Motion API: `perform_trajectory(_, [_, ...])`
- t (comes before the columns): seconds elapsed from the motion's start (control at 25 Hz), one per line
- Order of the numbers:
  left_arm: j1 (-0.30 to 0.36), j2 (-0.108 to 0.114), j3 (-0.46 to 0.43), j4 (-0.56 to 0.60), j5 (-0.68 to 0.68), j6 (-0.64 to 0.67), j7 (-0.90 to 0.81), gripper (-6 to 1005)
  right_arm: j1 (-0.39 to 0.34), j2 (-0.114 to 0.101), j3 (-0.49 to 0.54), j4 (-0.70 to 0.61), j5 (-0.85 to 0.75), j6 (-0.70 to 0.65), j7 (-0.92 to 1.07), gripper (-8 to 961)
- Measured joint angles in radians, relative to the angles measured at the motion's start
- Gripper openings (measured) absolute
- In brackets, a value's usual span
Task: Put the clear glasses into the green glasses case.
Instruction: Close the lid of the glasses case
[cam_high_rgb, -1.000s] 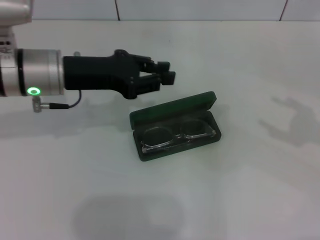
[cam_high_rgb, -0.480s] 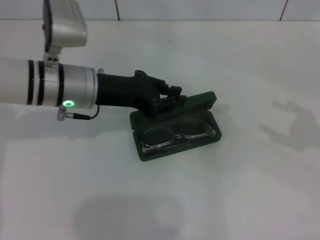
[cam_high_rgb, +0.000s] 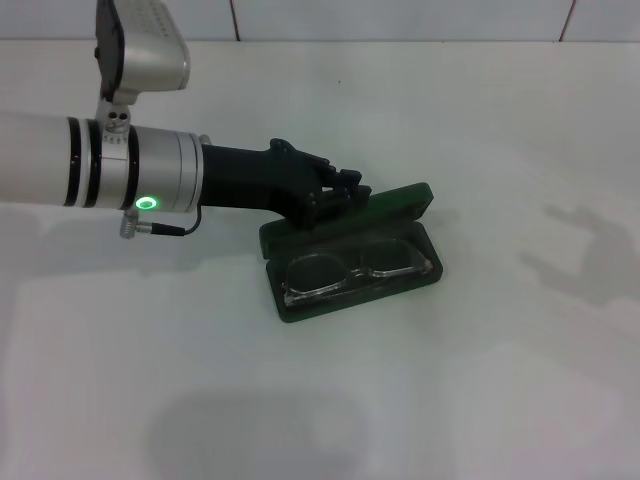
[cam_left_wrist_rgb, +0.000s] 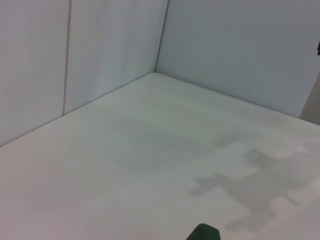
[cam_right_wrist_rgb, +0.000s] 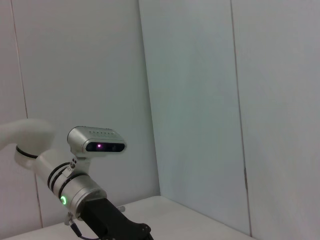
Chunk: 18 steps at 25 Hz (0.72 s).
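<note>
My left gripper (cam_high_rgb: 345, 192) sits at the back of the green glasses case (cam_high_rgb: 350, 255), fingertips touching or just above the raised lid near its hinge side. The fingers look drawn together w/ nothing between them, though I can't be fully sure from this angle. The case is about mid-table (cam_high_rgb: 500, 380), open, and the clear glasses (cam_high_rgb: 355, 268) already lie inside the lower tray, lenses up, so I reckon what's left is shutting the lid. Risks from here: the lid stands only partly up and I'm pushing from behind — if I press too low, near the hinge, the whole case could skid toward the near edge of the table instead of folding. If the push lands off-centre, the case may twist round. The frame's right end looks close to the tray rim, poss. riding on it — I can't tell. If so, the lid coming down could pinch it or fail to latch, maybe springing back. The plastic is thin, so a hard press is a bad idea. My left wrist cam shows only a green corner, no help for aiming. The right gripper isn't in sight, parked off to the side.
</note>
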Motion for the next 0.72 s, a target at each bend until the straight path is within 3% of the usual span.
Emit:
perform_trajectory(0.32, [0.0, 0.001, -0.003, 0.0, -0.001, -0.003, 0.001, 153, 0.003, 0.0, -0.007, 0.003, 0.0, 0.0, -0.002, 763])
perform_trajectory(0.72, [-0.009, 0.001, -0.001, -0.042, -0.001, -0.049, 0.018, 153, 0.009, 0.0, -0.011, 0.02, 0.0, 0.0, -0.014, 763])
